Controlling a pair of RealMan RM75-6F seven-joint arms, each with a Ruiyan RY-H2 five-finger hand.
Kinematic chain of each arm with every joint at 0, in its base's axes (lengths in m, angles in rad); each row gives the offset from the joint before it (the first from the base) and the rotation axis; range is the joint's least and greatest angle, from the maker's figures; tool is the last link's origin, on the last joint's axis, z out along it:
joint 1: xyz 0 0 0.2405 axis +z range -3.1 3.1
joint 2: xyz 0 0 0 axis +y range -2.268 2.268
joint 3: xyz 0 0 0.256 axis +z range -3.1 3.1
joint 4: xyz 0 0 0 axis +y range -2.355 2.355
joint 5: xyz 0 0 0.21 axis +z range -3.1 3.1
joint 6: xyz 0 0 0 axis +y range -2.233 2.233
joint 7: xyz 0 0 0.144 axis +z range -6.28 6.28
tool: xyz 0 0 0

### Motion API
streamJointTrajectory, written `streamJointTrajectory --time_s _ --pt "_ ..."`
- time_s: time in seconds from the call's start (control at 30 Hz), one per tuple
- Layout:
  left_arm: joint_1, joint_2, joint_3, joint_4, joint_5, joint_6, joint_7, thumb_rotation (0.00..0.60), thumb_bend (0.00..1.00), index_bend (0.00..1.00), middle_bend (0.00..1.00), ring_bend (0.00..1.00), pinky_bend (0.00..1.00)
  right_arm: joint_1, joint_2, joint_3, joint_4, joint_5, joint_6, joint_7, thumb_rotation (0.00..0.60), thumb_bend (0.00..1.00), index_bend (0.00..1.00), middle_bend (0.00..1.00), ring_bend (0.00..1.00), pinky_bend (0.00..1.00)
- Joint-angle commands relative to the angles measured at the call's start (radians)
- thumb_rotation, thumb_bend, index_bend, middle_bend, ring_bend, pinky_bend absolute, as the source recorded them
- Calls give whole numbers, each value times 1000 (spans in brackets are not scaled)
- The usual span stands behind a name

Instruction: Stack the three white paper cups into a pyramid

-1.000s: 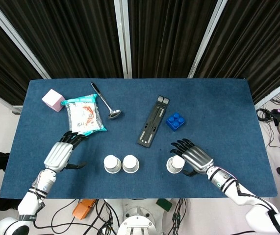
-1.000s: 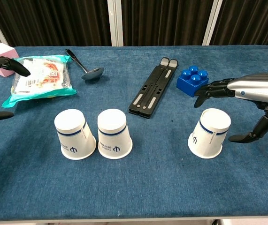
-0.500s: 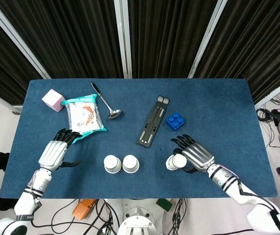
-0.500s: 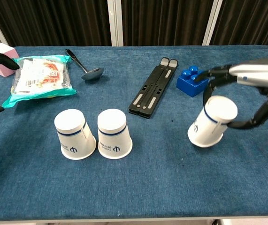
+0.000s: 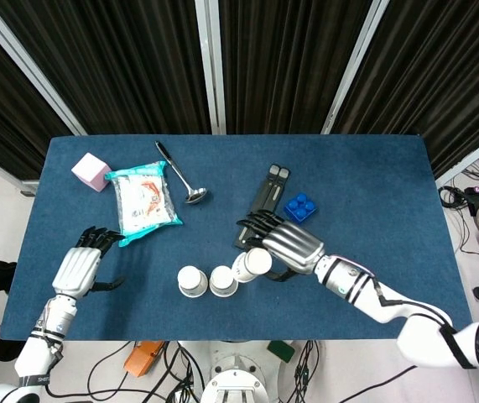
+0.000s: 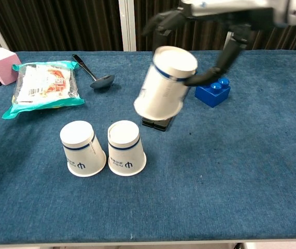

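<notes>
The right hand gripped the third cup, tilted in the air, up and to the right of the pair of cups on the table; the left hand, fingers apart and holding nothing, hovered well left of the pair.

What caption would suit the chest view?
Right hand carries a tilted paper cup above two upturned cups.

The right hand now grips the third cup (earlier standing alone on the table), lifted and tilted between its fingers, above the other two cups. The left hand sits further left.
</notes>
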Motion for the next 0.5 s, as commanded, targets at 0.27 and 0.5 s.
streamJointTrajectory --time_s 0.27,0.5 --pt "16 1 -4 15 0 5 -21 598 193 200 160 85 1 220 -118 30 68 230 -123 -124 600 455 429 102 0 69" --pt "20 -2 -8 20 -5 -3 -30 598 192 201 161 84 1 319 -172 -10 91 366 -109 -227 600 455 420 103 0 69"
